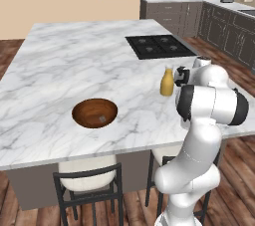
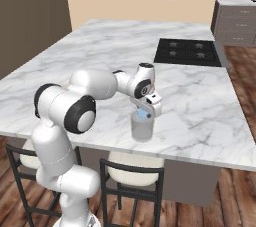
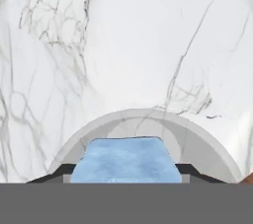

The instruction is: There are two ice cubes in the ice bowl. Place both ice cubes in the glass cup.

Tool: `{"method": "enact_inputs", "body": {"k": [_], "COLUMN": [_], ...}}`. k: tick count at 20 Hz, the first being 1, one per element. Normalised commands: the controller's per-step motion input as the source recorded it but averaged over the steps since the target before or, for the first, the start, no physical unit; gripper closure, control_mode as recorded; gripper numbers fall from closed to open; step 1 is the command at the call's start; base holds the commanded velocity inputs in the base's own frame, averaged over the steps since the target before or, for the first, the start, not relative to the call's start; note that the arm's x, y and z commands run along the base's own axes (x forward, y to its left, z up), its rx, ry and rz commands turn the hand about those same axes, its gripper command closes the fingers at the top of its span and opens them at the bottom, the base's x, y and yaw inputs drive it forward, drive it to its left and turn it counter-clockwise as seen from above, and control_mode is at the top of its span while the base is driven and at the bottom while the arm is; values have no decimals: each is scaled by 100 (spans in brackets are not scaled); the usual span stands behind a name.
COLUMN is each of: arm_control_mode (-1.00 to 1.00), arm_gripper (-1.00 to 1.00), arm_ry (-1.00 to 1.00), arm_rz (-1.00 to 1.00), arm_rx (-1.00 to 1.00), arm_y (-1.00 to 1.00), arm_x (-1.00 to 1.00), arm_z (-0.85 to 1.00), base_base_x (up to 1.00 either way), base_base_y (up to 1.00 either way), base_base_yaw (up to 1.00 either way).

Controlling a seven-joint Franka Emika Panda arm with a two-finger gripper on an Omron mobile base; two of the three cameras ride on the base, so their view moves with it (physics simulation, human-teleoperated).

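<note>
Between the dark fingertips of the gripper (image 3: 127,178), a pale blue translucent ice cube (image 3: 126,160) is sitting directly over the clear glass tumbler (image 2: 141,127). The half-open jaws are gripping it; releasing comes next. One grey cube (image 1: 102,119) is waiting in the brown wooden bowl (image 1: 85,106), at nine o'clock from the arm.

Bright, even rendered lighting, soft faint shadows under objects, no glare, sharp throughout, slightly coarse resolution

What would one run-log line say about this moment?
phase: drop-off | fingers: around ice cube, over glass cup | ice bowl: one cube left | bottle: upright beside cup
</note>
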Motion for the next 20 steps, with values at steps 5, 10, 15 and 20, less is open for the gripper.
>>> {"method": "enact_inputs", "body": {"k": [5,10,15,20], "arm_control_mode": [-100,-100,-100,-100], "arm_gripper": [-100,-100,-100,-100], "arm_ry": [0,-3,-7,-11], "arm_rz": [0,0,0,0], "arm_rx": [5,6,4,8], "arm_y": [-20,-5,7,92], "arm_x": [11,-14,-29,-47], "arm_z": [10,36,60,8], "base_base_x": [0,0,0,0], "base_base_y": [0,0,0,0], "base_base_yaw": [0,0,0,0]}}
